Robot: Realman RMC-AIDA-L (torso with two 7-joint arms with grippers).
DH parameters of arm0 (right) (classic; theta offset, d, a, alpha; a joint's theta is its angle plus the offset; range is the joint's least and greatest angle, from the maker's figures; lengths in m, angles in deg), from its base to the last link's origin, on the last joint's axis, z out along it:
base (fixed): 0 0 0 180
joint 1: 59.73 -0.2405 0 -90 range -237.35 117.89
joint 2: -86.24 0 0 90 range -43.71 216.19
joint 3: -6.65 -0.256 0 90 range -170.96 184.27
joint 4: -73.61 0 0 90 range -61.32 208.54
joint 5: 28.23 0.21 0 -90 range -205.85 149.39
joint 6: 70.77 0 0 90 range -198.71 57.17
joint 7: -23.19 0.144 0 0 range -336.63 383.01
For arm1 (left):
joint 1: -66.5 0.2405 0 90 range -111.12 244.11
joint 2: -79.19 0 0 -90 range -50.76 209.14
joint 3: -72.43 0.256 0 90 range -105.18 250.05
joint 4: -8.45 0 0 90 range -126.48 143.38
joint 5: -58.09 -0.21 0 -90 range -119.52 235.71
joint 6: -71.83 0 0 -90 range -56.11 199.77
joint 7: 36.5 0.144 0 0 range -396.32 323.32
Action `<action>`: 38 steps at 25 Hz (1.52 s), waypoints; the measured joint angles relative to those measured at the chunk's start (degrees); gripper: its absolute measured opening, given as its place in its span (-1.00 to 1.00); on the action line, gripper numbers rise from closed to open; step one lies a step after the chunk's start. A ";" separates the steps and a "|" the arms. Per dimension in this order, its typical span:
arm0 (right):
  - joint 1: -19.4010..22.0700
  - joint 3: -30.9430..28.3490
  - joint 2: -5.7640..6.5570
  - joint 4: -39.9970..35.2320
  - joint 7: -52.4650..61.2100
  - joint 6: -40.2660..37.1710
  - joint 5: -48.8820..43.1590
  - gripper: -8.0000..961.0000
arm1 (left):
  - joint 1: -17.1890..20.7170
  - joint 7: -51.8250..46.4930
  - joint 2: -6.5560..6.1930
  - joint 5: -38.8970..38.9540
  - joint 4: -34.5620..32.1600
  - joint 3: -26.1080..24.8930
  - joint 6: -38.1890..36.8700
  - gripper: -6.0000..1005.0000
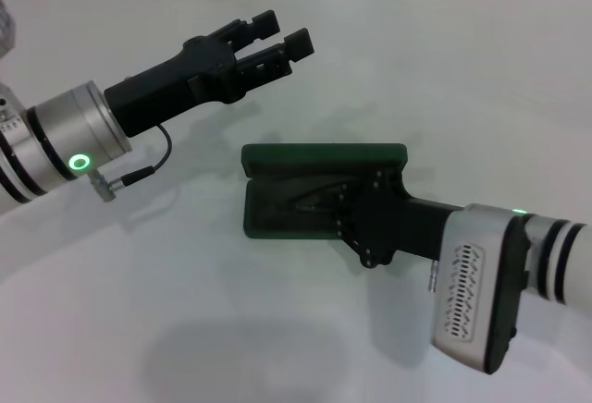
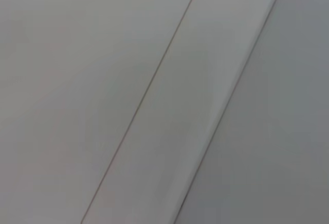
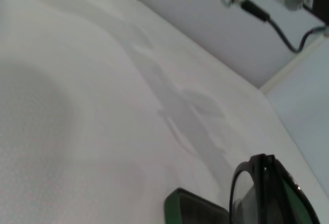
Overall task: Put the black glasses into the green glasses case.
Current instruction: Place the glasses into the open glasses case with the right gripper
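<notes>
A dark green glasses case with an equally dark lining lies on the plain white table, the black glasses show clear lenses in a thin dark frame, and both black grippers sit on silver arms with green-glowing lights.

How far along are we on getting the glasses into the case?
The case lies open on the table, so opening is done. In hand: the right pincer is over the case tray, with the glasses just above the case edge in its wrist view. Left: letting go, which I can't confirm, then pulling back. The left pincer hovers open and empty, away from the case.
</notes>
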 joint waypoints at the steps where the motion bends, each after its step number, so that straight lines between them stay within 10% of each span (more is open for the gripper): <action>1: -0.01 0.69 -0.01 -0.22 0.10 1.25 0.05 -0.74 | -0.12 0.02 0.00 -0.08 0.00 0.00 0.04 0.68; 25: 0.09 3.65 0.08 -0.70 10.27 5.36 1.45 -0.72 | -1.23 -0.12 0.26 -0.41 0.15 0.46 0.13 0.68; 38: 0.58 3.01 0.90 -1.71 13.51 0.43 2.13 -0.22 | -0.95 -0.40 0.13 -0.41 0.37 0.46 0.13 0.68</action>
